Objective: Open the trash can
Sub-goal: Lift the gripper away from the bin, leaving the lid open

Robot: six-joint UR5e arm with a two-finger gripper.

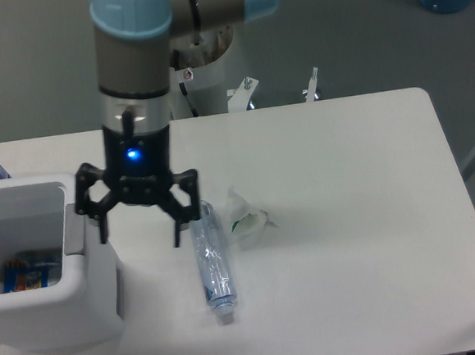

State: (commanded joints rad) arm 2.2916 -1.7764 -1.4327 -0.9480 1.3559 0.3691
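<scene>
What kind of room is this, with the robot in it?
Probably a robot lab or workshop. A robot arm stands at a plain white table on a bare grey floor, with only a white trash can, a clear bottle and a crumpled plastic bag to practise on.

Arm (134, 62): grey cylindrical links, light-blue plastic joint caps.
Wrist: silver band above a black housing, with a glowing blue indicator light (132, 155).
Gripper (139, 239): black, two angular linkage fingers.
Base (201, 82): white column; a thin black cable runs down it.
</scene>
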